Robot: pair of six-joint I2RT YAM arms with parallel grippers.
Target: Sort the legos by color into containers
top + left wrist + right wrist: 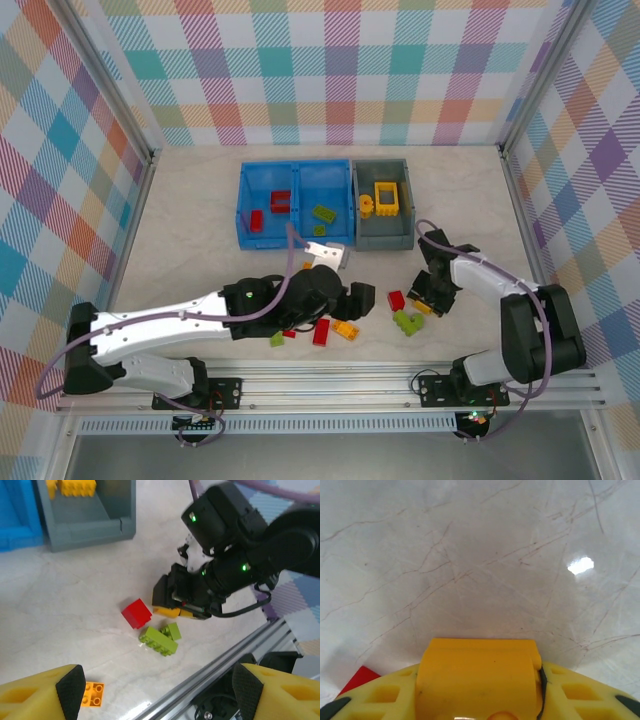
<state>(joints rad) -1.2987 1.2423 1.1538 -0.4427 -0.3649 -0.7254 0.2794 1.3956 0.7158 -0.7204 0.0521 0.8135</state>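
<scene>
Right gripper (432, 296) is down on the table (470, 555), and a yellow brick (477, 672) sits square between its fingers, jaws tight against its 2 flat sides: a grip, by the look of it. A red brick (136, 613) lies just beside it, with 2 green bricks (159, 641) near. Left gripper (157, 687) hovers well above the table, jaws wide apart, nothing between them. That yellow brick should be light, rigid, glossy plastic. It won't crush, but it could squirt out of a skewed pinch, so the flat walls at mid-height beat the studs. The grey bin (385, 241), holding yellow pieces, looks like its home.
</scene>
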